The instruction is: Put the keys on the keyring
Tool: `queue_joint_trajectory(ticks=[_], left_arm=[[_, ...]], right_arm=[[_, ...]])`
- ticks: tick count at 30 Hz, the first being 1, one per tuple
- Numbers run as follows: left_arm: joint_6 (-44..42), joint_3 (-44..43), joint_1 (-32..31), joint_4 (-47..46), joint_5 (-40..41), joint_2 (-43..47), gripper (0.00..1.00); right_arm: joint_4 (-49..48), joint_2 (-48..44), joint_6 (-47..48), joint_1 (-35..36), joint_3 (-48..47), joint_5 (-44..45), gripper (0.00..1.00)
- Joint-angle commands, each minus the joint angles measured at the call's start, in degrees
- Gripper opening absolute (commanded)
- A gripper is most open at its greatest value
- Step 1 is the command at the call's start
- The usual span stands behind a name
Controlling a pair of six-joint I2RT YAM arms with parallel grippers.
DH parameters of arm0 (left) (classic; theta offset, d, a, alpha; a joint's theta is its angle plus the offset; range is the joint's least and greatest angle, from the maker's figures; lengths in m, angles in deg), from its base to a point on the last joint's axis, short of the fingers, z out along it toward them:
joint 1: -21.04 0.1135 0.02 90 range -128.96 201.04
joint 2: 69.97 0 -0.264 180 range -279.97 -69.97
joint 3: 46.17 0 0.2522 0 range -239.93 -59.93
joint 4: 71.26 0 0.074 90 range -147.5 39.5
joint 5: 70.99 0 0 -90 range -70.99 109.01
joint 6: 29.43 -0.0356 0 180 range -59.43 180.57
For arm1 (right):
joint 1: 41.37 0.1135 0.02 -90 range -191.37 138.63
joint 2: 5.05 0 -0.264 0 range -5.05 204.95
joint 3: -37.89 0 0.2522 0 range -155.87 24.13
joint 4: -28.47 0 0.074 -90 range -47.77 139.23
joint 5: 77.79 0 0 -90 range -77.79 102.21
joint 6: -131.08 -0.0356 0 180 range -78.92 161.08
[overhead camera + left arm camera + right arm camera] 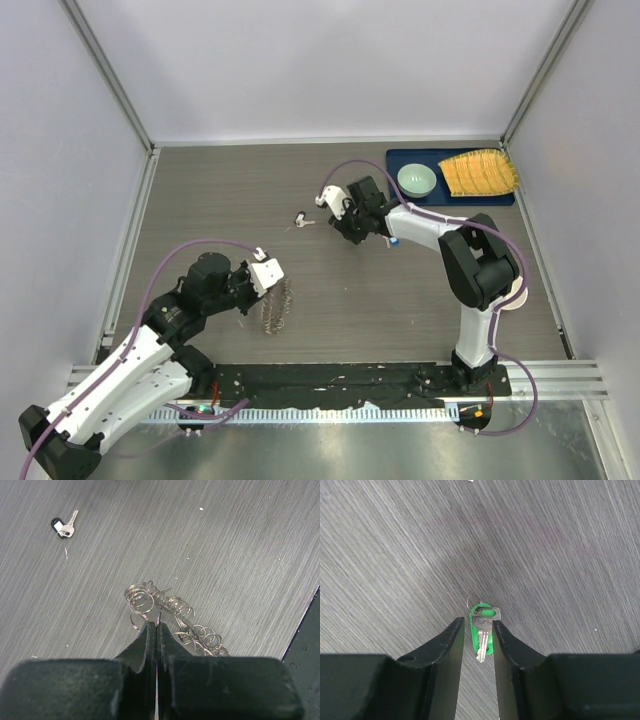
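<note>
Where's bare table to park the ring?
Far-left table, beyond the loose key, is bare; so is the middle between keyring and right arm. Crowded: blue tray with bowl and yellow cloth, and around the right hand.

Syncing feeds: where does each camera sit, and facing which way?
Top external: overhead behind the robot, facing the table; both arms show.
Left wrist: faces down past the shut left claw at the keyring.
Right wrist: faces down past the open right claw at the green key.
Shared: top and left wrist show the loose key.
</note>
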Motion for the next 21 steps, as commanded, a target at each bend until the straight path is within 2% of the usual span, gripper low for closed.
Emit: queue_joint_trajectory(ticks=[1, 12, 21], left_arm=[[0.6, -0.1, 0.4, -1.7, 0.6, -0.1, 0.00], [0.6, -0.1, 0.4, -1.6, 0.7, -0.3, 0.00], [0.4, -0.2, 0.4, -1.5, -0.5, -0.1, 0.00]], right_arm=[[0.0, 0.5, 0.9, 0.2, -3.0, -1.1, 0.36], [-0.6, 2.8, 1.0, 0.2, -4.5, -1.3, 0.35], [-1.0, 3.9, 1.0, 0.1, -4.2, -0.7, 0.20]])
